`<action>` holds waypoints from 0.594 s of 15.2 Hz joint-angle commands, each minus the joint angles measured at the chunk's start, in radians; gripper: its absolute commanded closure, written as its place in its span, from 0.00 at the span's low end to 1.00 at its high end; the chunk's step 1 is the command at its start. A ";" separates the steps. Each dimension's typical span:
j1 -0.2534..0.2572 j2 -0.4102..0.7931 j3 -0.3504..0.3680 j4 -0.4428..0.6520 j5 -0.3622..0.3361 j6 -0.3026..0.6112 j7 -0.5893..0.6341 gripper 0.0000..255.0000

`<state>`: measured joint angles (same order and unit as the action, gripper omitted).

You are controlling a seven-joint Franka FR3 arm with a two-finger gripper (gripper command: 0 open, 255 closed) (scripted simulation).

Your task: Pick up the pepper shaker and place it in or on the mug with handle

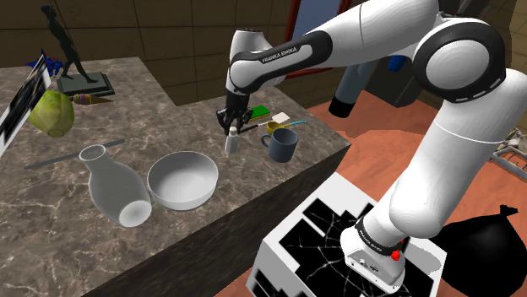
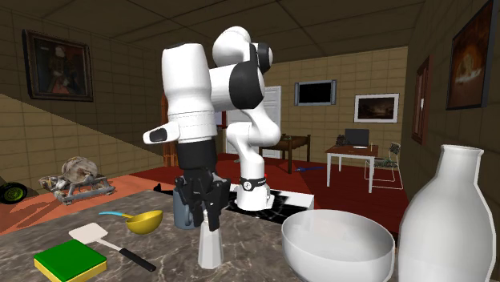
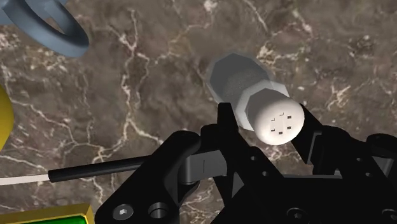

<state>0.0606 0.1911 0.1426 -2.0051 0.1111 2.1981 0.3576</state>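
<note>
The pepper shaker (image 1: pixel 230 145) is small, pale grey and flares toward its base, and it stands upright on the dark marble counter (image 1: pixel 101 245). My gripper (image 1: pixel 230 126) comes straight down over it and is shut on its top. In the wrist view both black fingers (image 3: pixel 226 124) clasp the shaker's white holed cap (image 3: pixel 278 121). The second exterior view shows the shaker (image 2: pixel 211 247) under the gripper (image 2: pixel 210 211), its base on the counter. The blue-grey mug with a handle (image 1: pixel 283 145) stands upright just to the shoulder view's right of the shaker, and its handle (image 3: pixel 58 28) shows in the wrist view.
A white bowl (image 1: pixel 182 179) and a white vase standing upright sit nearer the counter's front. A yellow scoop (image 2: pixel 144 222), a white spatula (image 2: pixel 102 239) and a green-and-yellow sponge (image 2: pixel 70 260) lie beside the mug. A green round fruit (image 1: pixel 51 114) and a dark statuette (image 1: pixel 76 59) stand further back.
</note>
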 commanded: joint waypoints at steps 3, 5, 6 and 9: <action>-0.001 -0.022 0.000 0.021 0.000 -0.043 0.004 1.00; -0.001 -0.034 0.000 0.034 0.001 -0.068 0.006 1.00; -0.002 -0.039 0.000 0.041 0.001 -0.080 0.007 1.00; -0.002 -0.054 0.000 0.063 0.001 -0.117 0.010 1.00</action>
<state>0.0583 0.1408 0.1425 -1.9503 0.1119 2.0932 0.3659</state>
